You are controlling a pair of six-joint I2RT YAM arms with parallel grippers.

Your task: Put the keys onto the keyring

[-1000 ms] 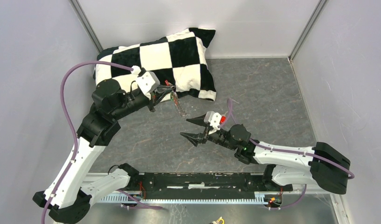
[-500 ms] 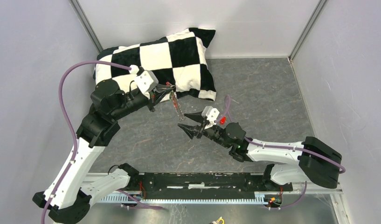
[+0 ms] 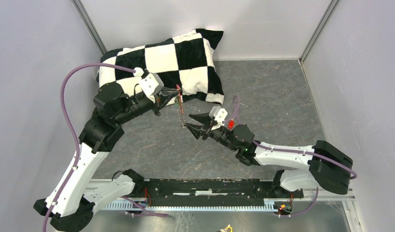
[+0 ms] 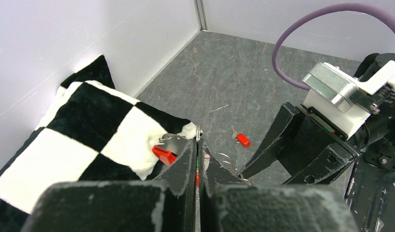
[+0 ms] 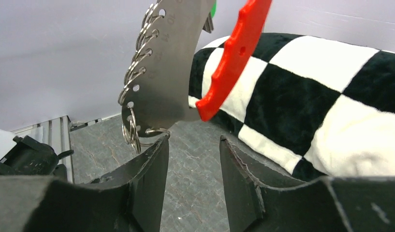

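**Right wrist view: keyring dangles at my parted right jaws**

The keyring point(image 5: 168, 72) hangs straight down just above my right gripper point(image 5: 193, 141). Its silvery plate, edged with split rings, nearly touches one finger, and its red fob point(image 5: 234, 53) hangs free alongside. The right jaws stand parted at a moderate gap and hold nothing. I judge they are set there to close on the lower end and steady it.

My left gripper point(image 4: 198, 145) is pinched tight on the top of the keyring. Held from above like this, the rings hang clear of the table point(image 4: 243, 72), where the other arm can reach them.

What I take for the green key point(image 5: 212, 7) shows as a speck at the plate's top, and I cannot tell whether it is threaded. The red-headed key point(image 4: 242, 140) lies on the table beside my right wrist, back from the fingertips and apart from both grippers, not yet on the ring. A checkered pillow point(image 5: 330, 96) sits beyond the left fingers.
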